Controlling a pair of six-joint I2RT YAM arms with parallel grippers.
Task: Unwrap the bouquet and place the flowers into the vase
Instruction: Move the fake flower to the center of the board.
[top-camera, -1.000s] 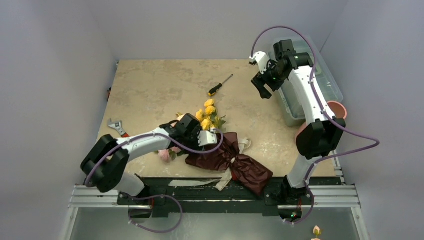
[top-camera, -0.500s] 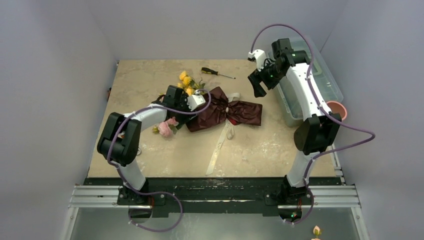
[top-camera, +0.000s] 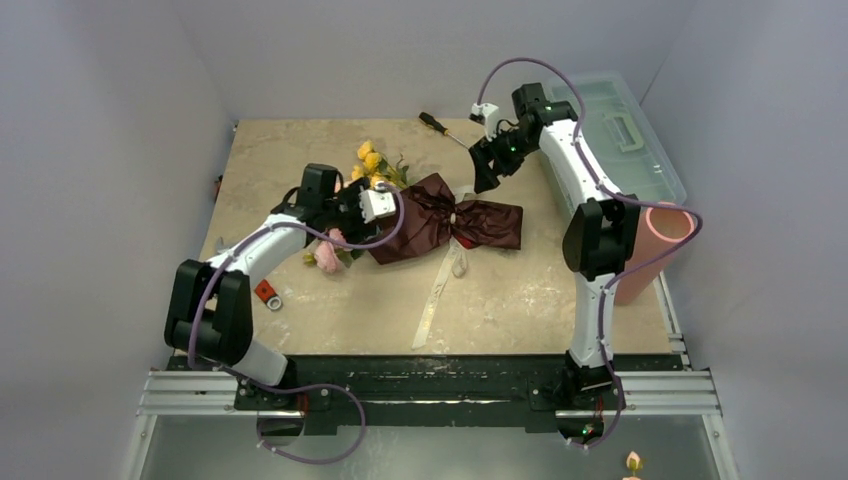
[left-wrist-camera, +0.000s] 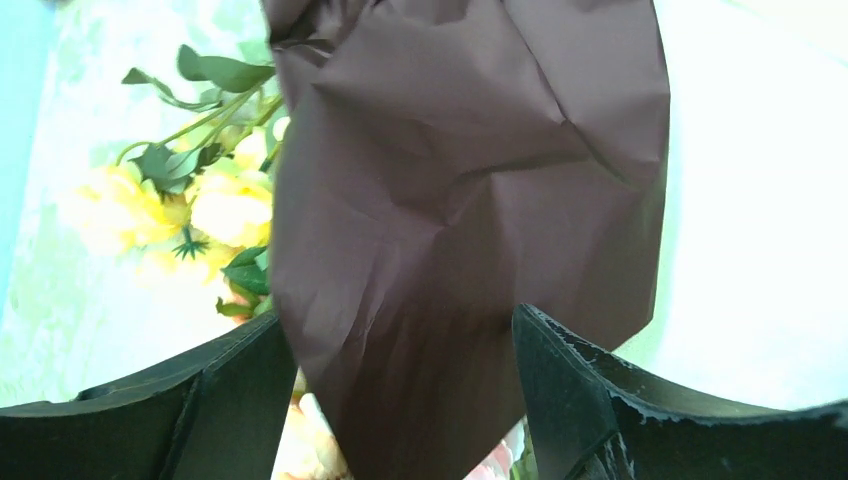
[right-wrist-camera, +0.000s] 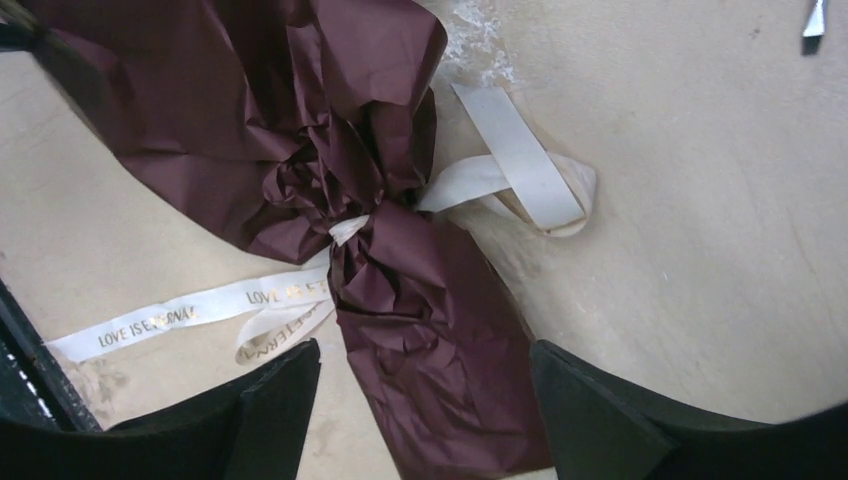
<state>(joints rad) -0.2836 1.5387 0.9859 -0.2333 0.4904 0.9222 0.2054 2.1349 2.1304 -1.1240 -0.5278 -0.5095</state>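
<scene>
Fingers on my left gripper (top-camera: 393, 203) and my right gripper (top-camera: 484, 172) are spread wide, and neither one holds anything. From the top camera I see the bouquet (top-camera: 440, 208), a bunch of pink, yellow and orange flowers (top-camera: 371, 160) in crinkly dark red paper (top-camera: 492, 226). It lies flat in the middle of the tan table (top-camera: 300, 160). Its cream ribbon (top-camera: 438, 292) is tied round the middle, with one long tail trailing toward the near edge. The tall salmon-pink vase (top-camera: 662, 232) stands at the table's right edge, well apart from the bouquet. I see no flowers in it. So I think nothing is done yet: the ribbon, the paper and the move to the vase are all left.

My left wrist camera shows the dark paper between and beyond the two black fingers (left-wrist-camera: 230, 400). It looks loose, not pinched. Yellow flowers and green leaves (left-wrist-camera: 225, 72) poke out on the left.

My right wrist camera looks down on the knot (right-wrist-camera: 345, 228). The paper bunches tight there and fans out both ways. The ribbon has gold letters on it. The fingers hang above, touching nothing.
</scene>
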